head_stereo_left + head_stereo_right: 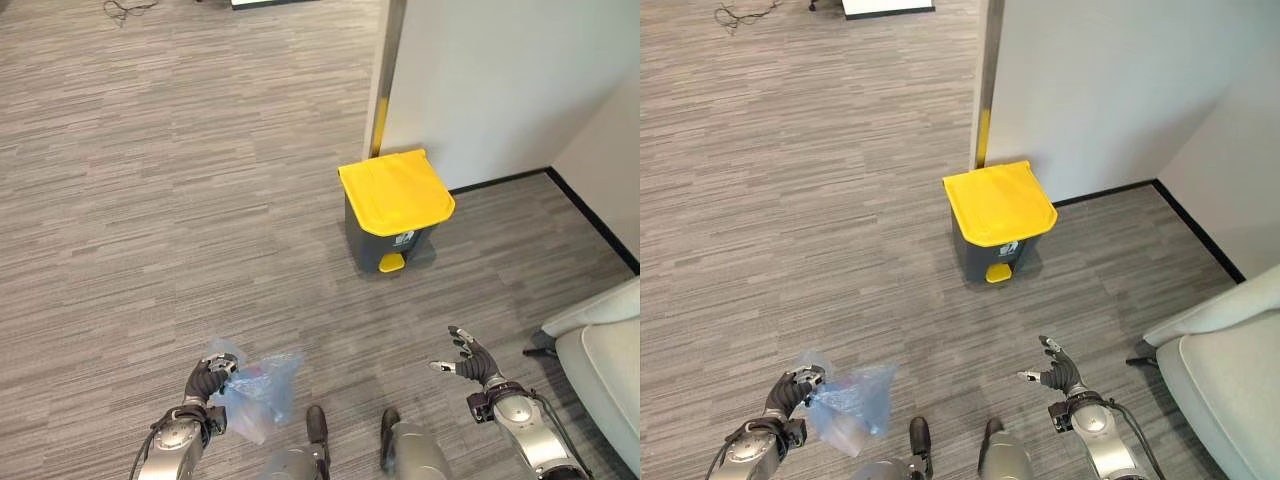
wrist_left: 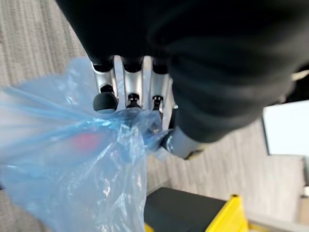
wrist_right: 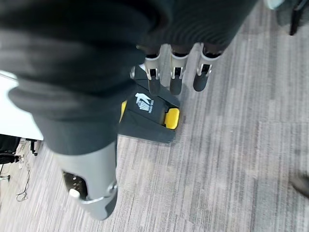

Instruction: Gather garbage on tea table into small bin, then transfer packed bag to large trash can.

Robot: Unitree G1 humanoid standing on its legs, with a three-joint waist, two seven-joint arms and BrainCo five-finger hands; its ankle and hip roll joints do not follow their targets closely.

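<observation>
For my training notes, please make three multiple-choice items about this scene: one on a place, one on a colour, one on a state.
1. Where is the blue bag?
A. in the left hand
B. on the bin lid
C. on the sofa

2. What colour is the bin lid?
A. green
B. yellow
C. red

3. How is the bin lid?
A. open
B. removed
C. closed

Answers:
1 A, the left hand has its fingers curled round the bag.
2 B, the lid of the bin is yellow.
3 C, the lid lies flat on the bin; the right hand is open and holds nothing.
</observation>
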